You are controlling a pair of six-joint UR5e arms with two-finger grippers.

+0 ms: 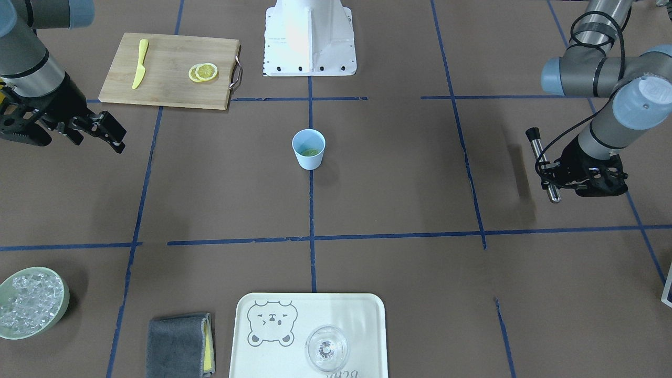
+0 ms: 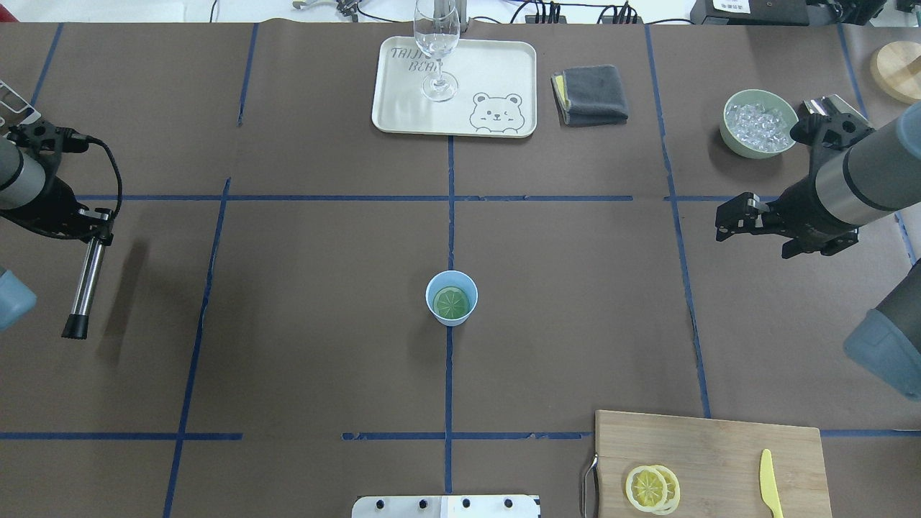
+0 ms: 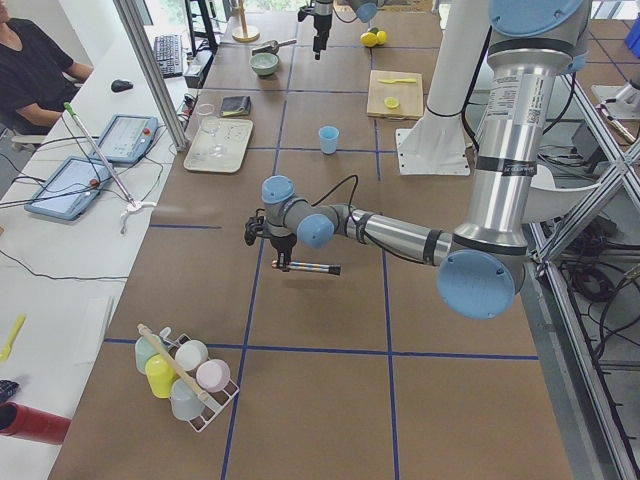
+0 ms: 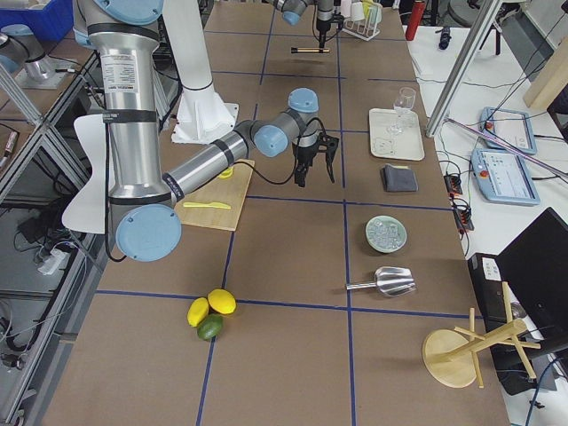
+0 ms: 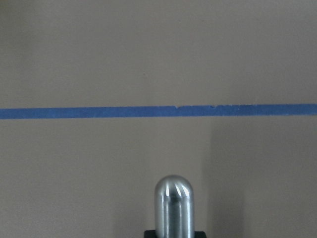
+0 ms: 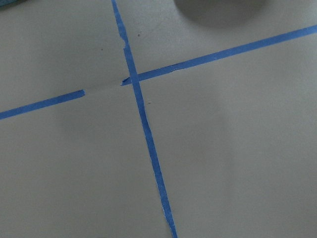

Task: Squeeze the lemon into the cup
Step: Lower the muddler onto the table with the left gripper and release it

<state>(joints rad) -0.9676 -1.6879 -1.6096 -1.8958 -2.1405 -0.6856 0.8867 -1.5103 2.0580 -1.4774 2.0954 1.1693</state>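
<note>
The brown worktop [image 2: 324, 288] is mostly bare between the two arms, which hang out toward opposite ends. The bamboo cutting board [image 2: 719, 446] lies back toward the robot from the right end effector [image 2: 725, 216], with two spare lemon slices [image 2: 651, 489] stacked on it. That end effector carries nothing, and its fingers look spread apart.

The left end effector [image 2: 97, 219] is clamped on a steel muddler [image 2: 86, 280]. The tool is held about level above the worktop, its long axis running near to far, with the black cap pointing back toward the robot.

The light blue cup [image 1: 310, 160] stands upright, well away from both end effectors. It is to the left one's right and to the right one's left, perhaps a little nearer the right. The lemon [image 2: 451, 302] lies flat inside it, looking greenish.

Pressing seems to fall to the left arm. I reckon the muddler is about to be laid down on the worktop.
</note>
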